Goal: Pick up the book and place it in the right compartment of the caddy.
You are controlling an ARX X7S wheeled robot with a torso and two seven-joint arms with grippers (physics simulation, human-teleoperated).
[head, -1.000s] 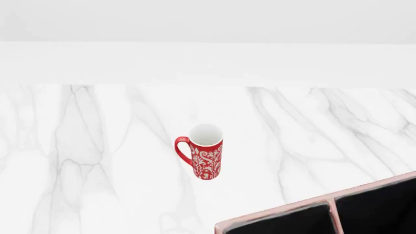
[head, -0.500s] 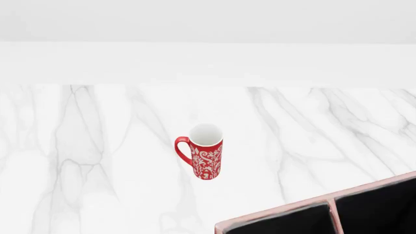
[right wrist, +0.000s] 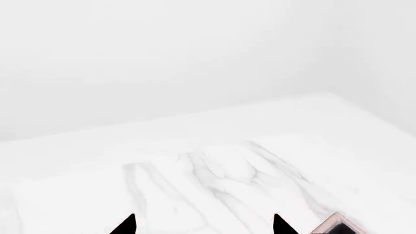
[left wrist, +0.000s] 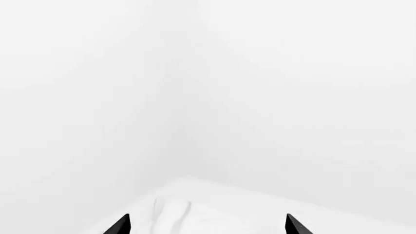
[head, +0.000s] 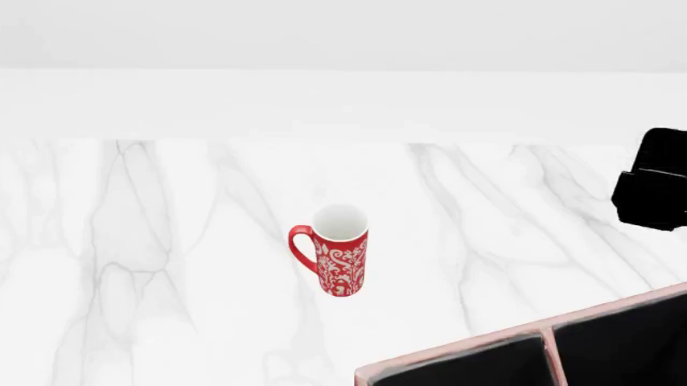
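head view: right arm [head: 655, 181] raised beyond caddy [head: 536, 346].

The caddy [head: 536, 354] sits upright on the marble worktop [head: 161, 265], only its far corner in head view: pale pink rim, a divider, two black-lined compartments. It lies below and nearer than the right claw [head: 652, 189], apart from it. The book appears in no view.

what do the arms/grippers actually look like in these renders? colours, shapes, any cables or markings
Little shows. In each wrist view only two plain matte black, pointed, wedge-shaped fingertips rise from the frame edge: left gripper, right gripper. The head view shows one blocky black part of the right arm at the frame edge. No cables, markings or other colours visible.
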